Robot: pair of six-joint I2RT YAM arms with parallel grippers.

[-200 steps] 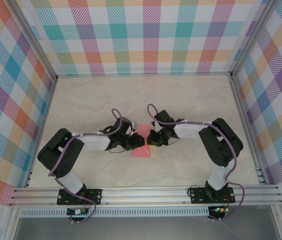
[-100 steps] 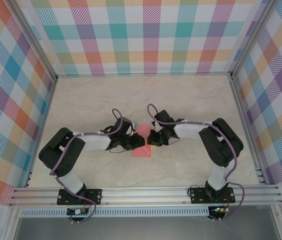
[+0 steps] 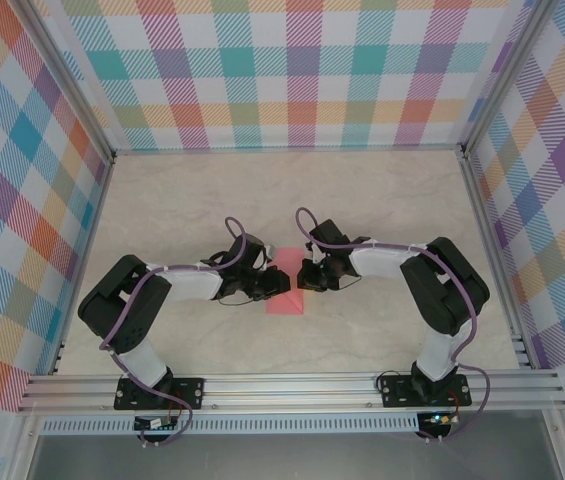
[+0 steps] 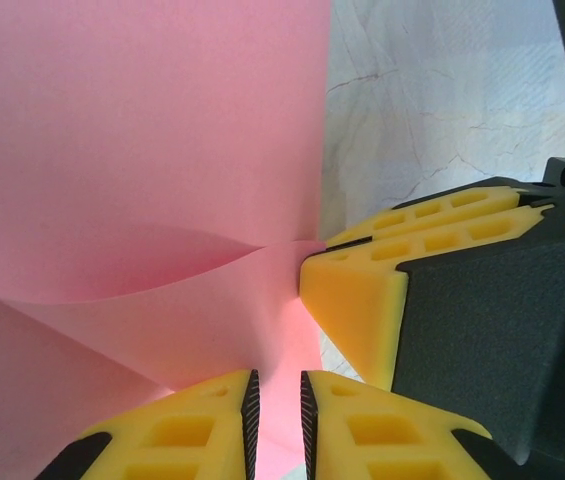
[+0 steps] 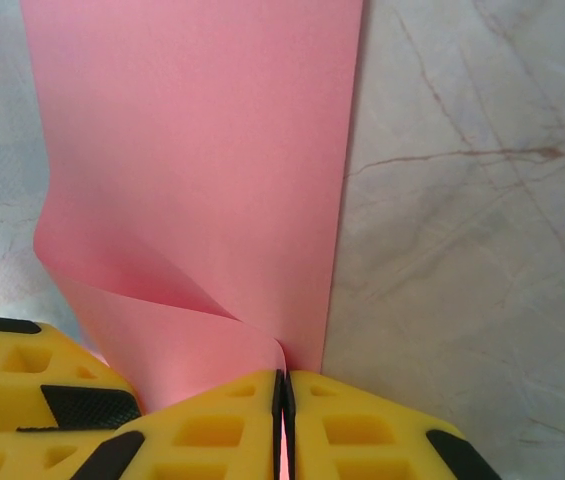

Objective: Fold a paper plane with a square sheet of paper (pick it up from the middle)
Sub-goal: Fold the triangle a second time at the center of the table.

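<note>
Both my claws are on the square sheet of paper [image 3: 284, 300], which lies at the middle of the table [image 3: 382, 200] between my two wrists.

My right gripper [image 5: 282, 385] is clamped tight on the sheet's near edge. My left gripper [image 4: 277, 395] has its pads part open over the pink paper, not pinching it. The sheet bows up in soft curves around both grippers, so I take it to be very light, limp and quick to hold any crease. It would likely tear or wrinkle if my claws pulled against each other. I judge the best hold is a shallow pinch at mid-edge, close to the intended fold line, with the rest left flat on the table.
</note>
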